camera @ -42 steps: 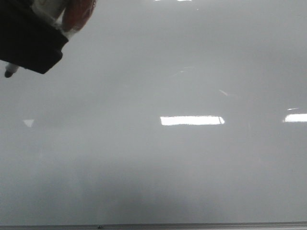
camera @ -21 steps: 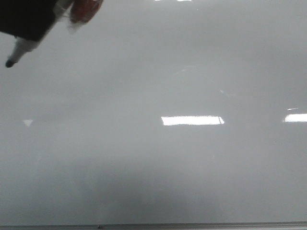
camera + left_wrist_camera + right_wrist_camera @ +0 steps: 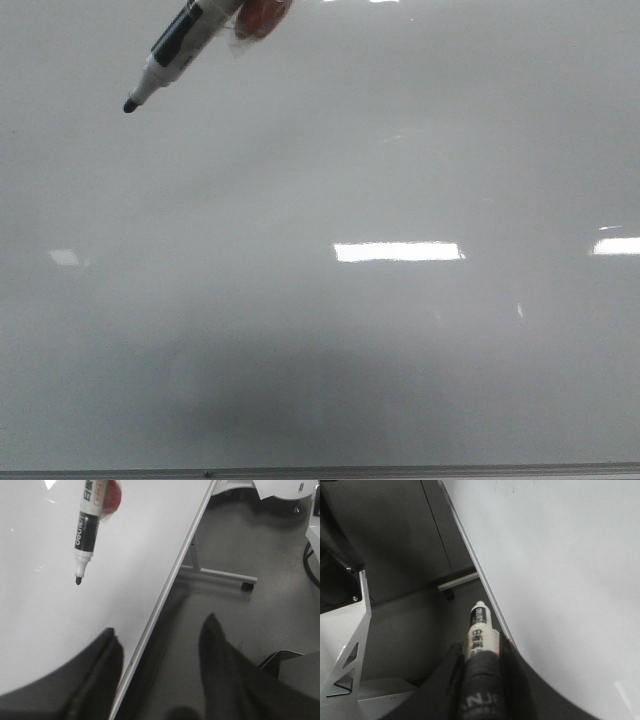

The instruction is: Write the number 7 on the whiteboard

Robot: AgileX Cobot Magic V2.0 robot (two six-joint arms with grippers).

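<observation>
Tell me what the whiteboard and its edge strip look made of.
The whiteboard looks like glossy coated board: it mirrors ceiling lights sharply. Its edge strip looks like brushed aluminium, thin and silvery; could be painted.

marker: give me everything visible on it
The marker is uncapped: white barrel, black label band with white lettering, white nose, small black tip. It slants in from the top of the front view, tip toward the upper left of the whiteboard; contact cannot be told, and no ink shows. The right end effector is clamped on its barrel. A red piece sits beside the upper barrel.
</observation>
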